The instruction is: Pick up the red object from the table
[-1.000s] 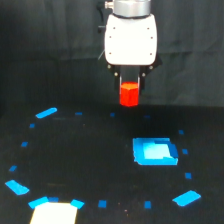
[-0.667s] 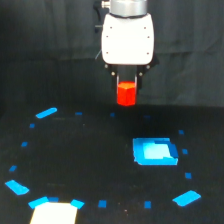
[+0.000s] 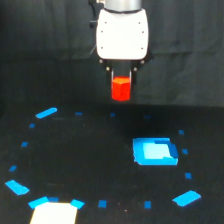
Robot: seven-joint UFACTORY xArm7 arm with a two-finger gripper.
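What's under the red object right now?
Only bare black table lies below the red object, which hangs clear in the gripper. Its upper part is hidden between the fingers.

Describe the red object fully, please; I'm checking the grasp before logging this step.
The red object is a small, bright red block with a lighter orange upper part, blurred, so its exact shape is unclear. It looks solid and matte. It hangs upright between the dark fingers of the gripper, narrower than the white gripper body above. It is clear of the black table, touching nothing but the fingers.
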